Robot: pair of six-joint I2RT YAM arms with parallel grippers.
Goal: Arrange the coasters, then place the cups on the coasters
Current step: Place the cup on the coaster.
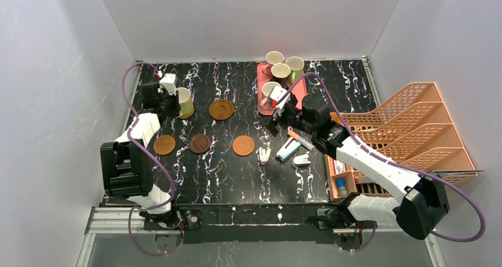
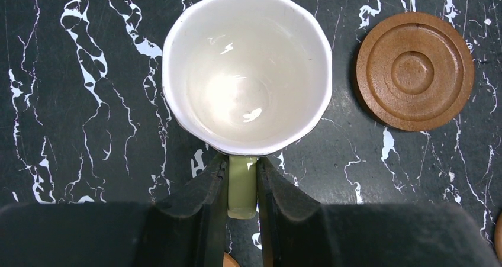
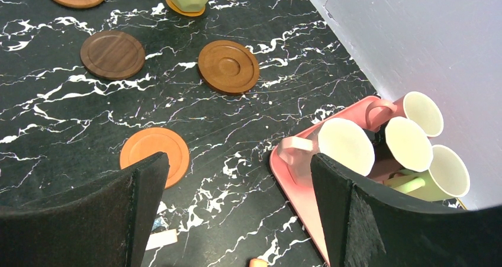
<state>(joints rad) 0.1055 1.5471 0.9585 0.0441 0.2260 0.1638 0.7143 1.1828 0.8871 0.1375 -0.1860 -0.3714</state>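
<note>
Five coasters: four lie bare and apart on the table. A ridged brown coaster [image 1: 221, 109] sits toward the back. In a nearer row are an orange-brown coaster [image 1: 164, 144], a dark brown coaster [image 1: 200, 143] and an orange coaster [image 1: 243, 145]. The fifth coaster [image 3: 176, 9] shows only as an orange edge under the yellow-green cup.
Surface: the table [image 1: 237, 178] has a glossy black top streaked with white veins.
Room: plain white walls [image 1: 248, 18] close in on the left, back and right.
Left gripper [image 2: 242, 172]: clenched on the green handle [image 2: 242, 199] of the yellow-green cup [image 2: 247, 71], which stands upright at the left rear of the table, its cream inside empty.
Right gripper [image 3: 237, 160]: jaws spread wide, grasping nothing, hanging over the table just beside the pink tray.
Other cups: three huddle at the far end of the pink tray [image 3: 294, 187], near the back wall, and a fourth is nearer the tray's front. The nearest is a pink cup [image 3: 346, 145]. Whether the farthest ones stand in the tray or just past it, I cannot tell.
Right edge: a tiered orange rack [image 1: 414, 131], with small office items [image 1: 288, 150] lying on the table in front of it.
</note>
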